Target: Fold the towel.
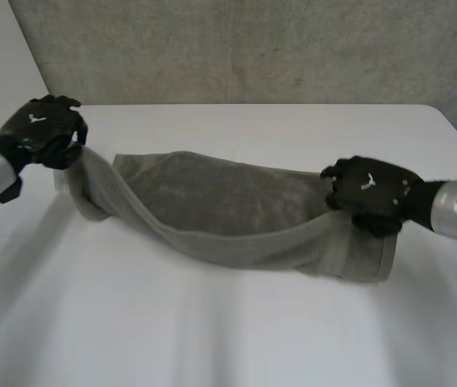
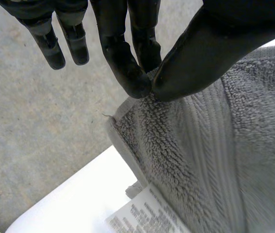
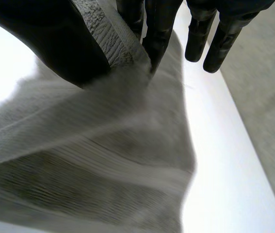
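Observation:
A grey towel (image 1: pixel 228 210) hangs slack between my two hands above the white table (image 1: pixel 212 339), its middle sagging onto the tabletop. My left hand (image 1: pixel 47 129) at the far left pinches one corner of the towel (image 2: pixel 186 145) between thumb (image 2: pixel 210 53) and fingers (image 2: pixel 122 58); a white care label (image 2: pixel 144 213) hangs below the pinch. On the right, my right hand (image 1: pixel 373 193) pinches the opposite corner of the towel (image 3: pixel 103 145) between thumb (image 3: pixel 50 39) and fingers (image 3: pixel 159 29), lower than the left one.
The table's far edge (image 1: pixel 252 105) runs in front of a grey wall (image 1: pixel 252 48). Bare white tabletop lies in front of the towel and to both sides.

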`<state>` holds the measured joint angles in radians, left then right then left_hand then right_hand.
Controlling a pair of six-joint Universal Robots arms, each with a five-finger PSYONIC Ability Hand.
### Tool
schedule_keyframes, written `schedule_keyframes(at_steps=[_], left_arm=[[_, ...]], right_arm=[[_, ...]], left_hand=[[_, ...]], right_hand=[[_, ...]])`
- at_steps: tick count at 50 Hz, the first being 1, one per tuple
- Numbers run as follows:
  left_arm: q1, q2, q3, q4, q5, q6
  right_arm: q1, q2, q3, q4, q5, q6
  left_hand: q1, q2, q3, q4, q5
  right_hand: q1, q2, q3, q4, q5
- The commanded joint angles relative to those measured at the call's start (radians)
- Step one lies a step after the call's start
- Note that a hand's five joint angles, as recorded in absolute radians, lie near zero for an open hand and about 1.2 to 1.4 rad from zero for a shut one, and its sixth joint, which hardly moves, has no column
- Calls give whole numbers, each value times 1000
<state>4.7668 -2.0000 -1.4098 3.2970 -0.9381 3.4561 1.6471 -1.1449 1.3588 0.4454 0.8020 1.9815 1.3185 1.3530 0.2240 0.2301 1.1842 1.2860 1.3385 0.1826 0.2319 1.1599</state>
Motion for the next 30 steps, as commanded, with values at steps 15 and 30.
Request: schedule_keyframes(at_steps=[15, 30], left_arm=[[-139, -313, 293, 179, -163, 1], [-163, -385, 318, 283, -180, 1]], right_arm=[[43, 177, -113, -422, 322, 323], [69, 264, -119, -620, 361, 501]], left_hand=[[78, 43, -49, -56, 38], [78, 43, -49, -56, 38]], right_hand=[[110, 58, -8, -57, 62], [110, 58, -8, -57, 62]])
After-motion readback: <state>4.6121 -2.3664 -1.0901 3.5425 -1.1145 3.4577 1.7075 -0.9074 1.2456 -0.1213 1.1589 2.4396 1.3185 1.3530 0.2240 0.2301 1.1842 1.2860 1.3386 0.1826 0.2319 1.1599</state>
